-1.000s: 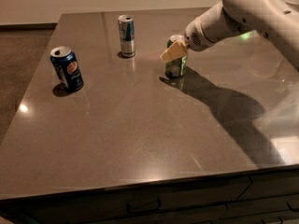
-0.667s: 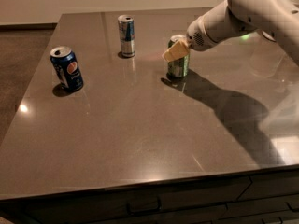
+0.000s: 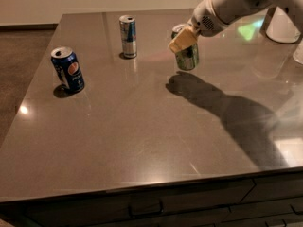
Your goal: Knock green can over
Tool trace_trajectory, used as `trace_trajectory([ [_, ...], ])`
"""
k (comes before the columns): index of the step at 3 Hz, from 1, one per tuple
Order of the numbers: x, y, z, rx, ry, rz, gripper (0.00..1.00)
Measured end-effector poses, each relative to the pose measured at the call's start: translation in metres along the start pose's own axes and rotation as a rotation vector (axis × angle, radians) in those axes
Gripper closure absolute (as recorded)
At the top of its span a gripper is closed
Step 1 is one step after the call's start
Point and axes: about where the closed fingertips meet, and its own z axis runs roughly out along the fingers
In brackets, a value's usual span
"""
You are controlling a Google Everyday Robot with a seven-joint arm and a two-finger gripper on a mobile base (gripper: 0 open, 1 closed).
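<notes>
Gripper [image 3: 182, 40] is seen set against the upper part of the green can [image 3: 188, 58], which is held in the air over the far side of the worktop [image 3: 142, 141]. The gripper is closed on the can. Contact high on the can is judged to be chosen for lifting it. The can is not yet down. Blue can [image 3: 68, 70] and slim can [image 3: 128, 37] are placed well apart from it.

The green can [image 3: 188, 59], metallic with pale markings, is held above the desk [image 3: 142, 141] in its far half, the gripper [image 3: 182, 40] closed on its top.
</notes>
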Motion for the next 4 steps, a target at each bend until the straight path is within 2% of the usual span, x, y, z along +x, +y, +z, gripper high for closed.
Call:
trace_trajectory([
  [1,-0.006,0.017,-0.009,-0.024,0.123,-0.118,1.00],
  [2,-0.003,0.038,-0.007,-0.056,0.284,-0.247,1.00],
  [3,0.005,0.051,0.003,-0.088,0.411,-0.328,1.00],
  [4,0.010,0.054,0.014,-0.098,0.512,-0.394,1.00],
])
